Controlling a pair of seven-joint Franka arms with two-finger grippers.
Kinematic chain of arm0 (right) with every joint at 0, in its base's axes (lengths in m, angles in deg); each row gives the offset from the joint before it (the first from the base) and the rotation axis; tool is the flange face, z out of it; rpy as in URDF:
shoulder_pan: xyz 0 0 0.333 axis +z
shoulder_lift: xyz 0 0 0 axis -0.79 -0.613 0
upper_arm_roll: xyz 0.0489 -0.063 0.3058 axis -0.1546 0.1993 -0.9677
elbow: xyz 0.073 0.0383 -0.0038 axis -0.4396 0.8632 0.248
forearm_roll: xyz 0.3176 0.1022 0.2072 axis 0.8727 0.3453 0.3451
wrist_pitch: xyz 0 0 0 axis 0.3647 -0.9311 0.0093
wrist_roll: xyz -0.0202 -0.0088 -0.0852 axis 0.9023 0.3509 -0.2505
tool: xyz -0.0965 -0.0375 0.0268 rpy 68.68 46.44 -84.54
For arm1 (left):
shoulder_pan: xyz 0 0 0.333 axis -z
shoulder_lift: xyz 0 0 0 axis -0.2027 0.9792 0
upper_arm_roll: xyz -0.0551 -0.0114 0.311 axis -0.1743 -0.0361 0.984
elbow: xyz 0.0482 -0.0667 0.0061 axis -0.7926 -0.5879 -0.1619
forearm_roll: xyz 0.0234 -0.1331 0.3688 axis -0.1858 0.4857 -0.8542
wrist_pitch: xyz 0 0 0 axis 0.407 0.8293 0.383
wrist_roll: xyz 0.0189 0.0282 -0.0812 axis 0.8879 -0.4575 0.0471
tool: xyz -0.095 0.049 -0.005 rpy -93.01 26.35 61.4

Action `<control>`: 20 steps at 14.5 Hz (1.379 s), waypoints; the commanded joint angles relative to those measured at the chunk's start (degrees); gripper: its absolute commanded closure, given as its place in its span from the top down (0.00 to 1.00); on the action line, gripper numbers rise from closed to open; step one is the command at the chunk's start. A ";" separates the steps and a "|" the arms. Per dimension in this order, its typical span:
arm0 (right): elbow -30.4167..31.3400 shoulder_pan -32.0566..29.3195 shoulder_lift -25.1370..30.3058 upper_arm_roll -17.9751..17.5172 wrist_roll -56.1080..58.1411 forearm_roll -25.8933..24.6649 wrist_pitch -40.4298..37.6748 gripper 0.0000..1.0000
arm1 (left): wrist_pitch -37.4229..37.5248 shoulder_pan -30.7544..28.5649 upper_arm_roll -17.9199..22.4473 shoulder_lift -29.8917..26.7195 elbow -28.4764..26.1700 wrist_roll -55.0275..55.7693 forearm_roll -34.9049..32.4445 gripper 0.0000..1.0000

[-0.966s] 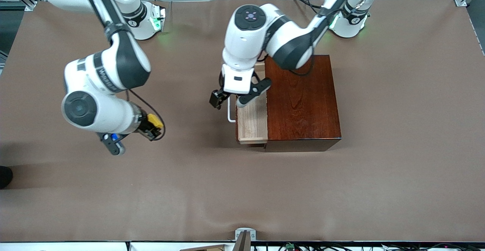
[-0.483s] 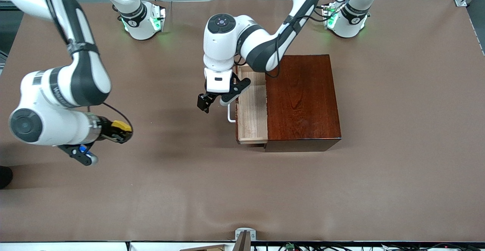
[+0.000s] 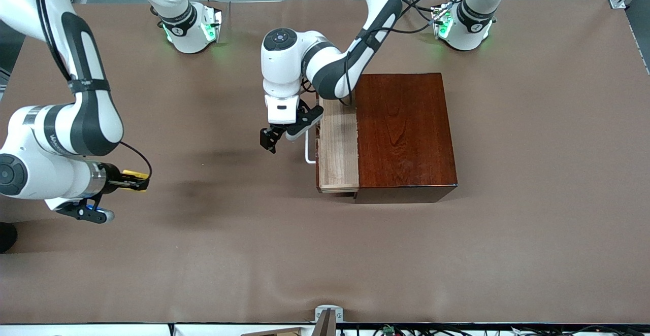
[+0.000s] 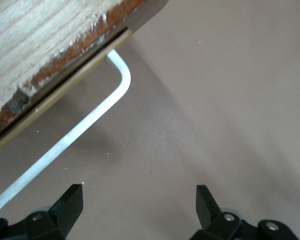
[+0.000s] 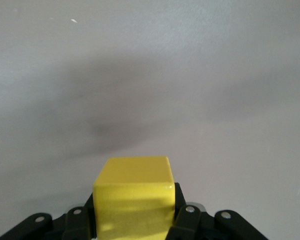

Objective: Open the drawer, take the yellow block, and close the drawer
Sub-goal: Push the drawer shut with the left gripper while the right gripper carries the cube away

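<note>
R gripper is clamping the yellow block over bare table, right arm's end. L gripper, fingers wide (empty), is hovering beside the half-open drawer handle.

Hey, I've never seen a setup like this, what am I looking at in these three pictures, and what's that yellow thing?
These are two white robot arms bolted to a table covered in brown cloth. The wide picture comes from a camera high above, looking at the robots. The other two come from small cameras on each arm's wrist, looking past its two-finger gripper.

On the table stands a dark reddish wooden box with a pale wood drawer pulled partly out; nothing shows in the part that can be seen. The left gripper hangs open over the table beside the drawer's white handle, not touching it.

The right gripper is out toward its own end of the table, shut on the yellow thing: a small yellow block, held above the cloth.
</note>
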 commanded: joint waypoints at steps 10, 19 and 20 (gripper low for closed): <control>19.13 -7.22 2.05 -1.15 15.43 -1.75 19.67 0.00 | 15.23 1.37 2.33 -0.57 1.18 2.22 -6.32 1.00; 28.72 -9.69 1.78 -1.23 19.47 -1.66 31.54 0.17 | 28.43 0.32 3.48 -0.84 0.48 1.69 -7.55 1.00; 28.72 -9.60 1.70 -1.23 19.12 -1.66 31.37 0.35 | 28.96 0.14 3.48 -0.84 0.39 1.78 -7.55 1.00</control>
